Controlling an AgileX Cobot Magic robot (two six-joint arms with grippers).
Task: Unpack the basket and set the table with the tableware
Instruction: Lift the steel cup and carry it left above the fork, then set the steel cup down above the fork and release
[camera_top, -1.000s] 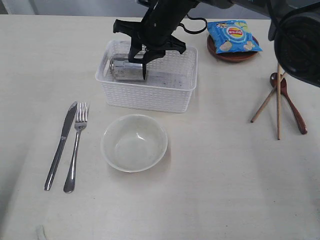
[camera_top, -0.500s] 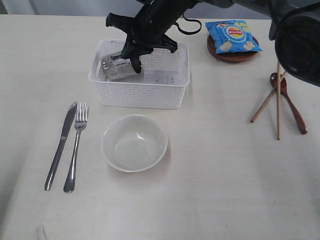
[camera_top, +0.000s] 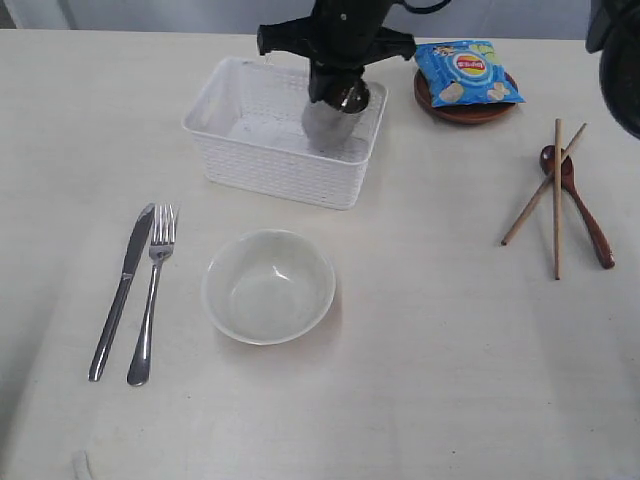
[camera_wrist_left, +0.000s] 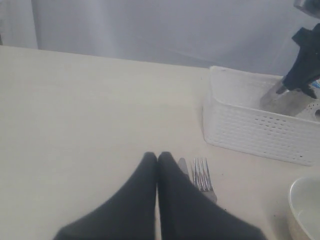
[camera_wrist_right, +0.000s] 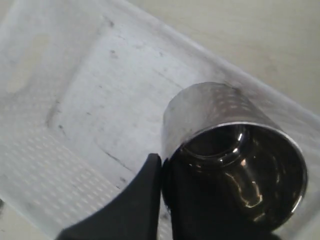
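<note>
Steel cup (camera_top: 328, 122) hangs tilted in the right gripper (camera_top: 340, 98) at the right end of the white basket (camera_top: 262, 170), with its base down between the basket walls; whether it touches the basket floor I cannot tell. In the right wrist view the jaws are narrowed onto the cup's wall, one finger (camera_wrist_right: 149, 185) outside and the other dark inside the mouth. The left gripper (camera_wrist_left: 158, 157) hovers over the tabletop (camera_top: 450, 360) with its jaws pressed together, holding nothing. The knife (camera_top: 122, 290) and fork (camera_top: 153, 295) lie side by side to the left of the off-white bowl (camera_top: 268, 287), which stands just in front of the basket. Far to the right, the wooden chopsticks (camera_top: 557, 200) lie crossed over the dark red spoon (camera_top: 585, 215), and behind them the blue chip bag (camera_top: 467, 72) rests on the brown plate (camera_top: 462, 112)
</note>
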